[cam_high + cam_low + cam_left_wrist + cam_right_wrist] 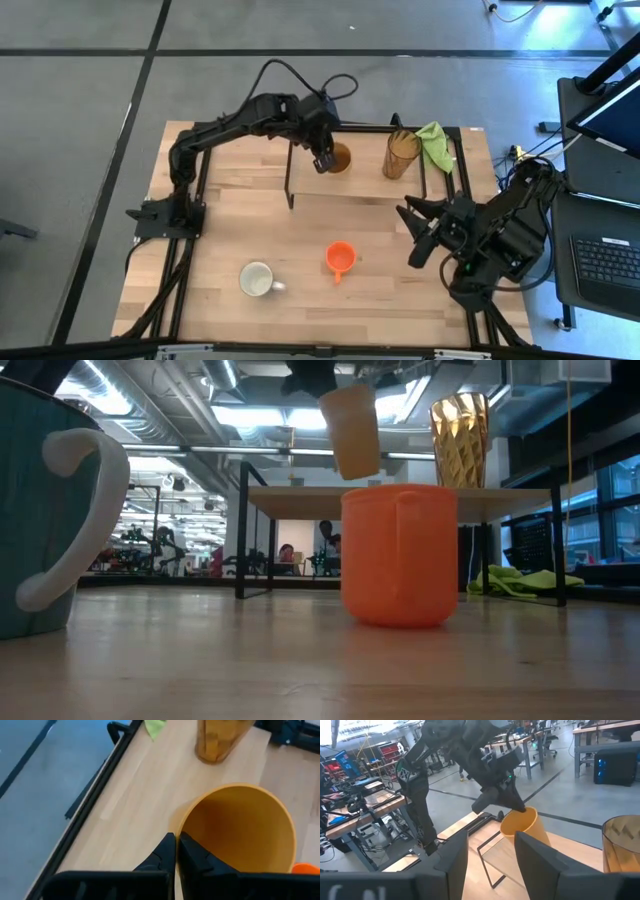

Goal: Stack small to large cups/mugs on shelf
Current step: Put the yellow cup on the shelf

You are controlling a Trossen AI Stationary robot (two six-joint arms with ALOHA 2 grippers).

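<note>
My left gripper (325, 157) is shut on the tan-yellow mug (340, 158) above the light-wood shelf (365, 186). In the low view the mug (352, 430) hangs tilted just over the shelf top (300, 493). The amber tumbler (401, 155) stands upright on the shelf's right part. The small orange cup (340, 258) and the white mug (260, 280) stand on the tabletop near the front. My right gripper (420, 236) is open and empty, over the table to the right of the orange cup. My left gripper (176, 836) pinches the tan-yellow mug's rim wall (181, 822), one finger (196, 857) inside the mug and one (162, 856) outside. The fingers come from above, slanting down. The mug is lifted clear of the shelf, tilted, its mouth upward (519, 815).
A green cloth (435, 145) lies at the shelf's far right end, beside the tumbler. The shelf's black legs (243, 530) stand on the table. A black frame rail (192, 240) runs along the table's left side. A laptop (605, 260) sits beyond the right edge.
</note>
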